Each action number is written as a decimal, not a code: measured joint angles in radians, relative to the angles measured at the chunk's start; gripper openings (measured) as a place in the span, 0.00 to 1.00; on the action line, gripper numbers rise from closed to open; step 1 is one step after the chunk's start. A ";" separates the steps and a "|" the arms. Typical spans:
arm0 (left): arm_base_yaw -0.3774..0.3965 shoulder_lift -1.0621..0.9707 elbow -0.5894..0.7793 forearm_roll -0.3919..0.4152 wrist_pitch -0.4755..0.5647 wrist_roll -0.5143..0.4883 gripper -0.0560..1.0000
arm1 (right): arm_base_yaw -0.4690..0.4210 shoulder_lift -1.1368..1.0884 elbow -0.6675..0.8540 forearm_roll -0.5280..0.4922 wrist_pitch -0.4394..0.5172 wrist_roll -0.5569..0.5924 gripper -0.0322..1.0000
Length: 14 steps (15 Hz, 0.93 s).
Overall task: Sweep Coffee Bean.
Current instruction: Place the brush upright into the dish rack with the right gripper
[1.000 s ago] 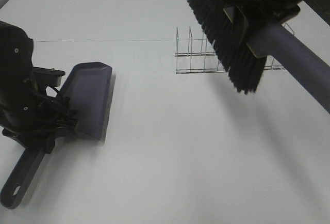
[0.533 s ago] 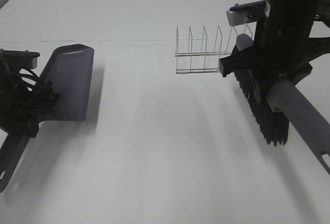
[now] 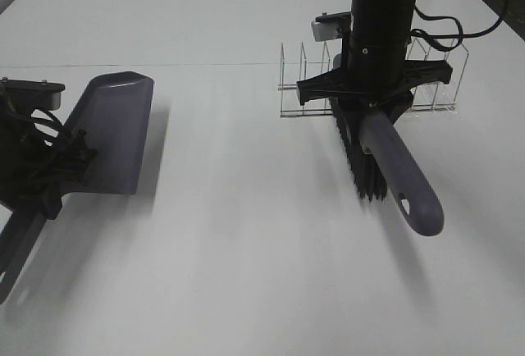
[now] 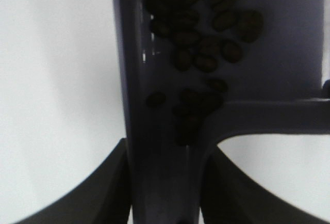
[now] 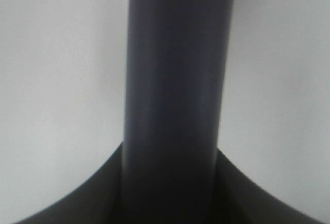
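Note:
My left gripper [image 3: 47, 177] is shut on the handle of a grey-purple dustpan [image 3: 115, 133], held at the left of the table with its mouth pointing away. In the left wrist view several dark coffee beans [image 4: 202, 43] lie inside the dustpan [image 4: 278, 74], piled near the handle, with my left gripper [image 4: 166, 154] clamped on that handle. The beans do not show in the exterior view. My right gripper [image 3: 373, 98] is shut on the brush handle [image 3: 402, 177]. The black bristles [image 3: 361, 159] point down, close to the table. The right wrist view shows only this handle [image 5: 175, 95].
A wire rack [image 3: 431, 77] stands on the white table [image 3: 246, 249] just behind the brush and the right arm. A thin seam line crosses the table at the back [image 3: 205, 64]. The dustpan handle's end runs off the left edge.
The right arm has swung the brush left and down, from raised at the upper right to bristles-down in front of the rack. The dustpan shifted left, then held still.

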<state>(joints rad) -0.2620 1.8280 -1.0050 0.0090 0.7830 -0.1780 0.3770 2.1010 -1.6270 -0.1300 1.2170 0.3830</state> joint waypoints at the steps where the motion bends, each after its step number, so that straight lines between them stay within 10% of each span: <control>1: 0.000 0.000 0.000 0.000 0.001 0.002 0.37 | -0.029 0.022 -0.010 0.040 0.000 -0.006 0.38; 14: 0.000 0.000 0.000 0.000 0.009 0.006 0.37 | -0.099 0.128 -0.107 0.001 0.003 -0.062 0.38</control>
<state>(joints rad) -0.2620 1.8280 -1.0050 0.0090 0.7920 -0.1720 0.2780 2.2290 -1.7340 -0.1290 1.2200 0.3210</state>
